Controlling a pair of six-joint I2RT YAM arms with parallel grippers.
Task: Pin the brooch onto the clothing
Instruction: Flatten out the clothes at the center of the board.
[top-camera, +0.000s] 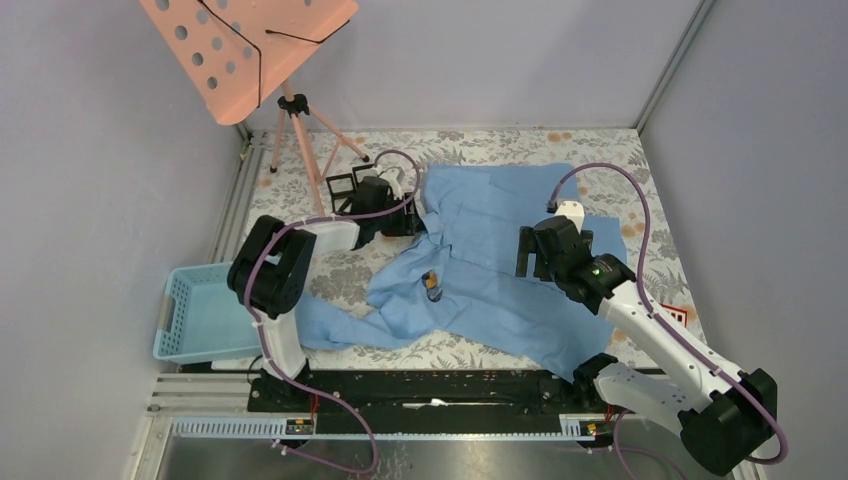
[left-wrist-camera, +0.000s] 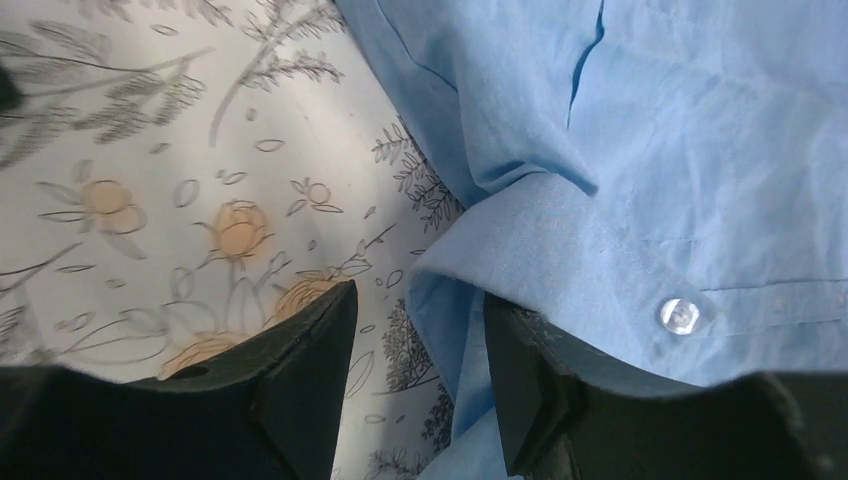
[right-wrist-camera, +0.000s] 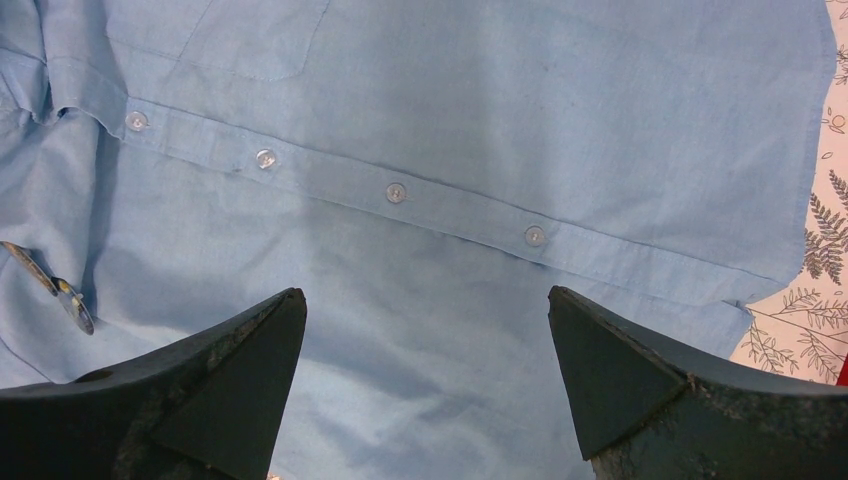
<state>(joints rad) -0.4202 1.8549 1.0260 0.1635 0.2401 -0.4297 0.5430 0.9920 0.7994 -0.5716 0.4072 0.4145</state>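
Where brooch (right-wrist-camera: 68, 300) lay: on shirt (right-wrist-camera: 450, 120), left of right gripper (right-wrist-camera: 425, 300)
Right gripper: wide open, empty
Left gripper (left-wrist-camera: 420, 297): half open over shirt edge, empty
Risk: a tug could bunch shirt, hiding brooch

No writing, brand, number or sign can be read in any view. A small red and white patch (top-camera: 680, 314) lies on the table (top-camera: 480, 150) just right of the shirt (top-camera: 500, 250), and its marks are too small to make out.
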